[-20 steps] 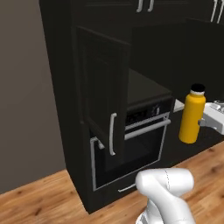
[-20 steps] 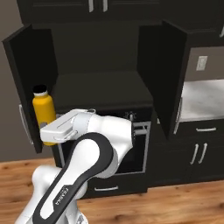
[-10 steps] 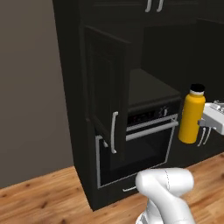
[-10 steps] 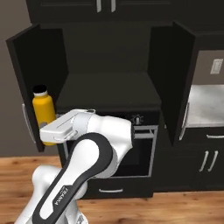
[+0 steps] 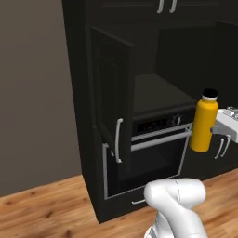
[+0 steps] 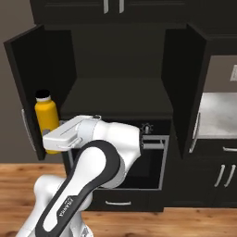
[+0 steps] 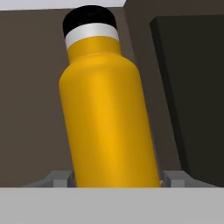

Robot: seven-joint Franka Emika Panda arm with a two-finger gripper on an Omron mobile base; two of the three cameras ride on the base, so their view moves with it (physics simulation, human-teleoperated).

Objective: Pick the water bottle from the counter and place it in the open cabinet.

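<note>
1. The water bottle [image 5: 204, 122] is held upright in the air in front of the cabinet [image 6: 118, 99], black cap on top, yellow-orange body below
2. The gripper [image 5: 214, 130] clamps the bottle low on its body; in the hand view the bottle [image 7: 107, 111] leans slightly and sits between the two grey finger tips [image 7: 59, 178], which press its lower sides
3. In the right base view the bottle [image 6: 47, 120] stands just in front of the open left door [image 6: 28, 92] of the cabinet, level with the compartment's floor, at the outer end of the white arm [image 6: 92, 152]
4. The cabinet's two doors stand wide open, the right door [image 6: 183, 88] swung out toward the camera; the dark compartment between them shows nothing inside
5. Below the compartment sits a black oven [image 5: 153, 155] with a silver bar handle
6. A strip of pale counter [image 6: 217, 115] shows to the right of the cabinet, over black cupboards [image 6: 222, 173] with silver handles
7. The floor [image 5: 46, 209] is wood plank
</note>
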